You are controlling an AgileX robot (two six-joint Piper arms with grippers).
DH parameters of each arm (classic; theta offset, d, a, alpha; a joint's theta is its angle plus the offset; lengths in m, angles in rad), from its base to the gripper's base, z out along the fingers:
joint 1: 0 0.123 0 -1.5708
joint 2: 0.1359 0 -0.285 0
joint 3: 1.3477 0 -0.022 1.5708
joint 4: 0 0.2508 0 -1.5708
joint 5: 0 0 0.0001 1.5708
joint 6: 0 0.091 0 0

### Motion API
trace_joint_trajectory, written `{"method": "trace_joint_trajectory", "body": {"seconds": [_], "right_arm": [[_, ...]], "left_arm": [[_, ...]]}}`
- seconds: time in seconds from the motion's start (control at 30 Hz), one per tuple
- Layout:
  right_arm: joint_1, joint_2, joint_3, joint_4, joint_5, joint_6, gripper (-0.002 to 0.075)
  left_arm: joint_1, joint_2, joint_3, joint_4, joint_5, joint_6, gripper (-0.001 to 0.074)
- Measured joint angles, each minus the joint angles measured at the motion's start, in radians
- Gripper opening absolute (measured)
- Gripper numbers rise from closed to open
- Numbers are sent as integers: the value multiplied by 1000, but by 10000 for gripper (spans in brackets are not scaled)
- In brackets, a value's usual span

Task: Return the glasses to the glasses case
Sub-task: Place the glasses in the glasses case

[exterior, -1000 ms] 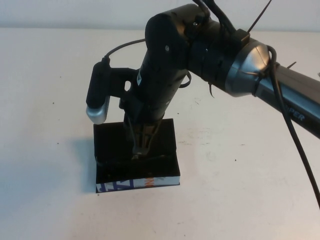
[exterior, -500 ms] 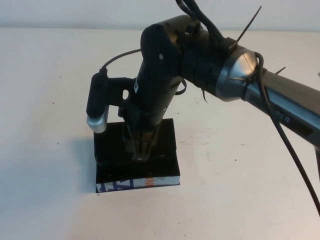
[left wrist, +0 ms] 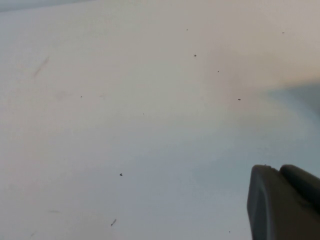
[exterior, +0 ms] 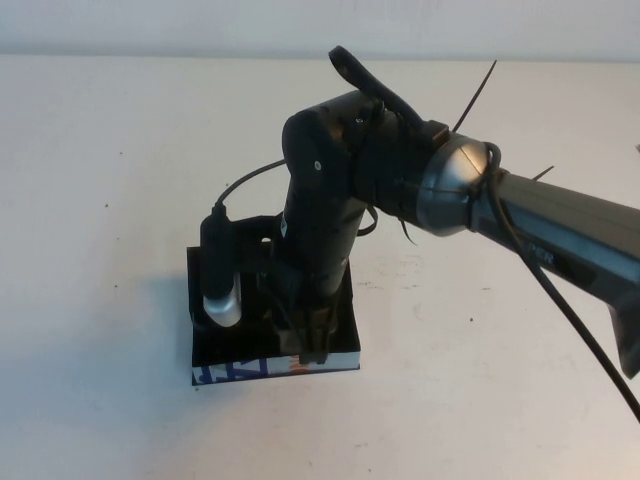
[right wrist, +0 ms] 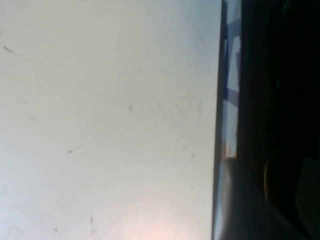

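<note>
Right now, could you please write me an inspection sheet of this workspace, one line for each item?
Surface: white table, faint specks and scuffs.
Job's things: glasses case lies near the table's middle, patterned edge toward the robot; the glasses are not visible.
Clutter: nothing seen.
Grippers: right gripper points down at the case's front edge; left gripper hangs over bare table.
Cables: black cable runs along the right arm.
Surroundings: pale wall behind the table.

White table (exterior: 120, 400) — faintly scuffed, a few dark specks; pale wall strip (exterior: 150, 25) along its far edge
</note>
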Motion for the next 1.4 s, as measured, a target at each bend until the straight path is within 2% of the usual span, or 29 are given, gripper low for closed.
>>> {"method": "trace_joint_trajectory", "body": {"seconds": [1.4], "right_arm": [[-24, 86, -34, 0, -118, -30, 223]], "left_arm": [[0, 0, 0, 0, 0, -2, -1]]}}
